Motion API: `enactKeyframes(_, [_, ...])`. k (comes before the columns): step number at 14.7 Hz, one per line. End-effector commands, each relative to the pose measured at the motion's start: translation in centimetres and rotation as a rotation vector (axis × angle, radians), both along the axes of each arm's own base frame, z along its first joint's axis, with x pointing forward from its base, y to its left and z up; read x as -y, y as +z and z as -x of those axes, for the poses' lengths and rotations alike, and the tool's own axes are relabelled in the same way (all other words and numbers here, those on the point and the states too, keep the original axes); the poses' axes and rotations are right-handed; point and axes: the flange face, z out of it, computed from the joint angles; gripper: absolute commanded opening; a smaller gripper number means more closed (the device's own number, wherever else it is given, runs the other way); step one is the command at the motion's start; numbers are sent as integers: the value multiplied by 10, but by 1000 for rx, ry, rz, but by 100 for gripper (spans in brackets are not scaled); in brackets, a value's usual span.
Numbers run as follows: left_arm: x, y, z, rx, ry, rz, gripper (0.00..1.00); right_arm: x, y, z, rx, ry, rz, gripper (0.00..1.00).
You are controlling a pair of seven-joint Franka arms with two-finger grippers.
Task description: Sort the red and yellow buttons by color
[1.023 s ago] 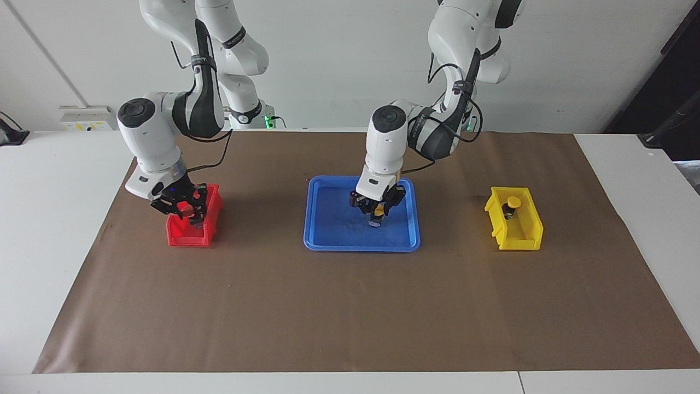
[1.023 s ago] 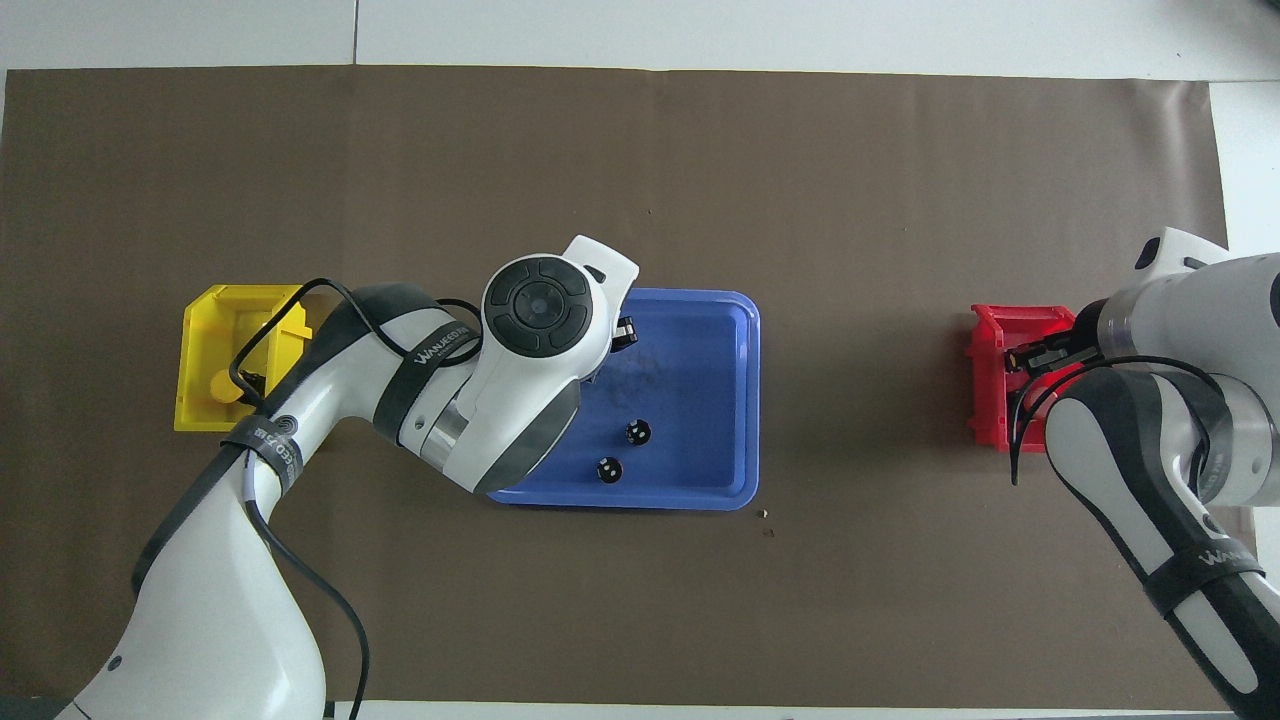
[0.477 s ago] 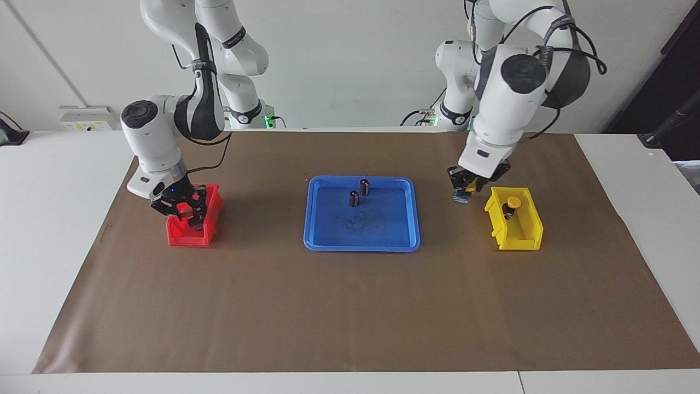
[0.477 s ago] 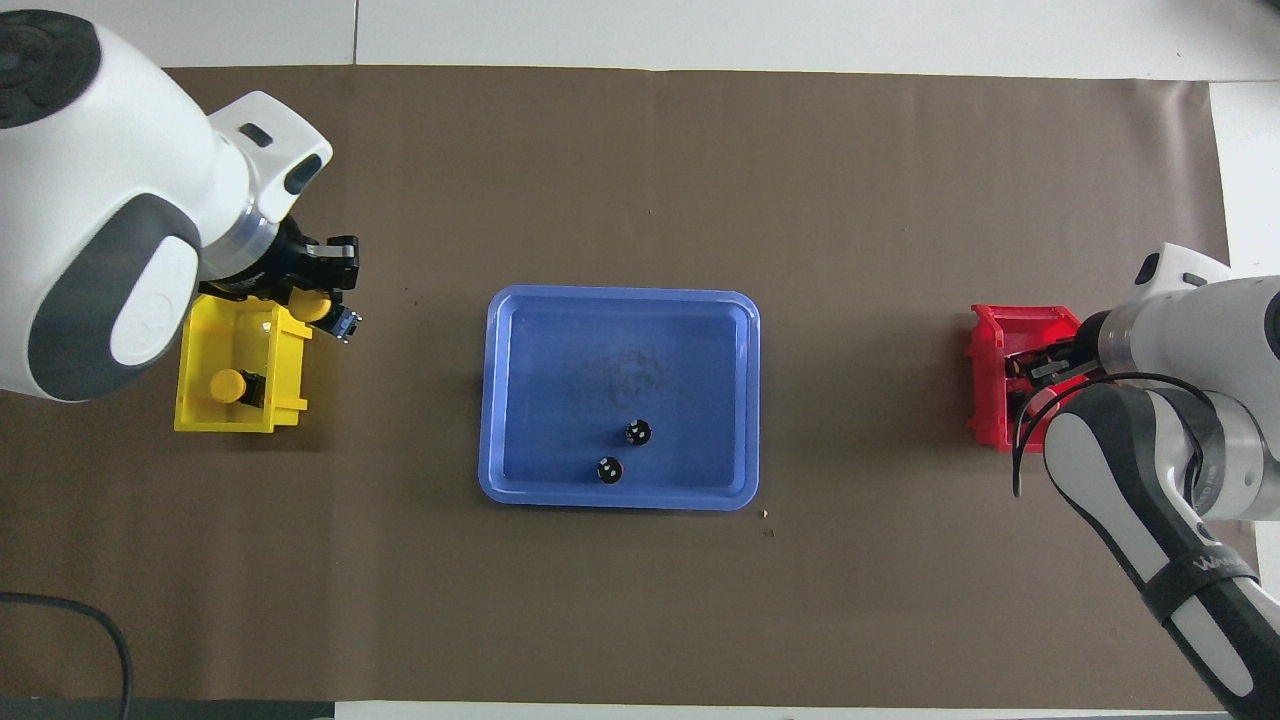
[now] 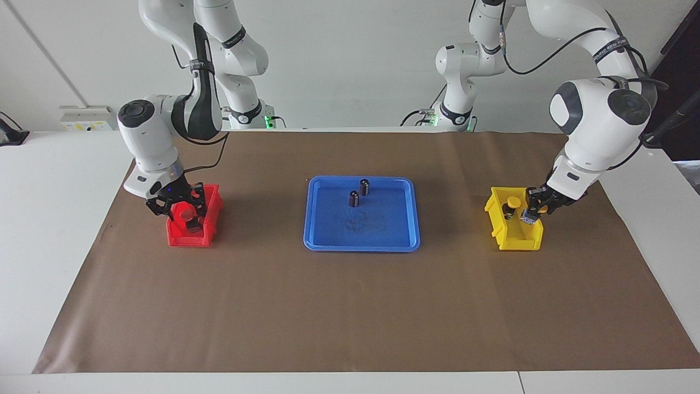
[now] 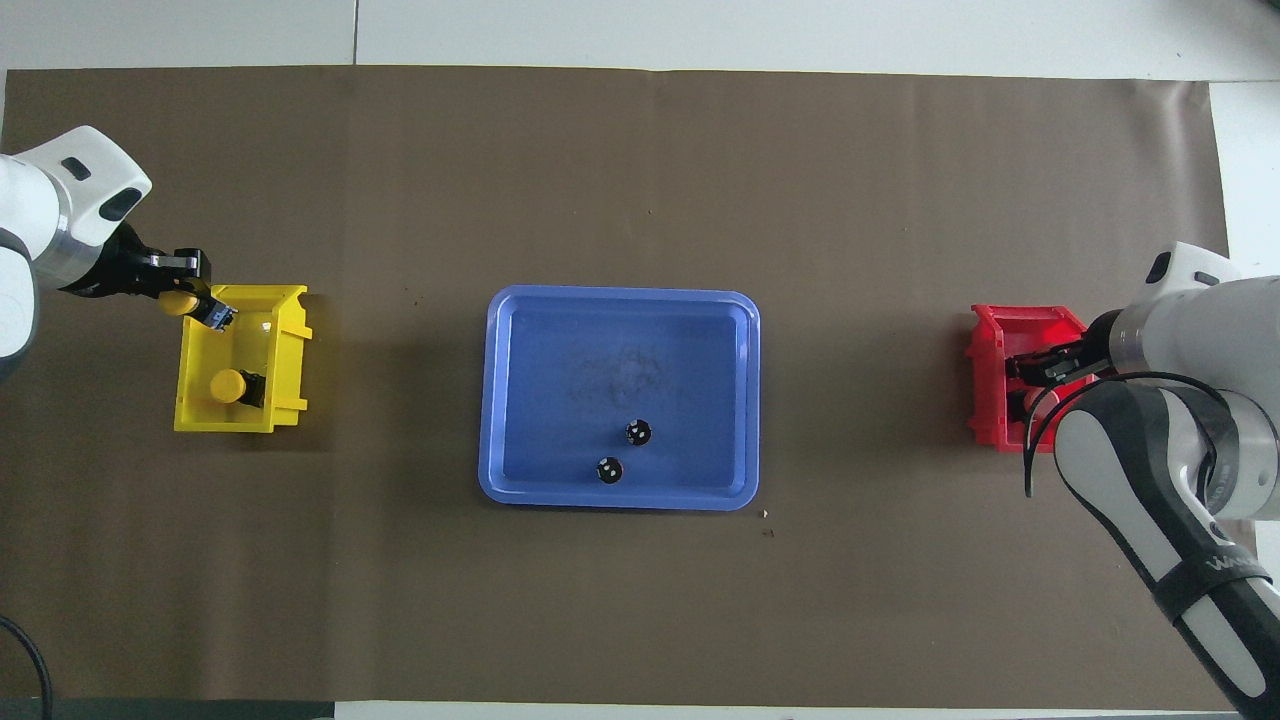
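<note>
My left gripper (image 5: 534,212) is shut on a yellow button (image 5: 539,203) and holds it over the outer wall of the yellow bin (image 5: 514,242); it also shows in the overhead view (image 6: 196,304). A second yellow button (image 5: 512,203) lies in that bin. My right gripper (image 5: 181,205) is open, just above the red bin (image 5: 188,239). A red button (image 5: 186,210) lies in the red bin under it. Any other red button is hidden.
A blue tray (image 5: 361,247) sits mid-table on the brown mat, between the two bins. Two dark capless cylinders (image 5: 354,198) (image 5: 364,187) stand in it at the end nearer the robots.
My left gripper carried the yellow button up out of the blue tray and across to the yellow bin. My right gripper opened over the red bin, with the red button now lying below it.
</note>
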Motion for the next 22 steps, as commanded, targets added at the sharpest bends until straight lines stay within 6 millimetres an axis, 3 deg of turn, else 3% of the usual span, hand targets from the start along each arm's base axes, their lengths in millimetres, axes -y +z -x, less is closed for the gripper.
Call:
enactKeyframes(1, [5,-8,17,16,-21,9,1,-15,72,-28,-26,11,5,100])
enactKeyframes(3, [4,-27,20,32,-19,11,1,-38,132,-36,-12,-57,3,100])
enactKeyframes(6, [-3,-56,22,52,-7,14,1,-51,208,-30,-48,-217,-76,100])
enactKeyframes(7, [-4,-62,21,48,-5,14,1,-52,225,-26,-63,-253,-84,100])
enactKeyframes(9, [-4,-70,19,46,-7,14,7,-42,239,-20,-86,-299,-84,100])
enactKeyframes(11, [-3,-83,20,54,-9,16,47,-25,256,-10,-107,-332,-83,100])
enactKeyframes(14, [0,-78,18,51,-8,16,63,-24,254,-10,-124,-335,-76,100])
enactKeyframes(16, [-1,-48,8,23,-9,11,71,-30,250,-9,-150,-325,-71,100])
enactKeyframes(18, [0,7,-6,-8,-11,1,100,-33,249,-8,-160,-323,-64,100])
enactKeyframes(20, [4,51,-10,5,-23,0,100,-34,248,-7,-165,-322,-62,100])
enactKeyframes(22, [10,87,-3,2,-25,28,100,-34,251,-5,-160,-322,-62,100])
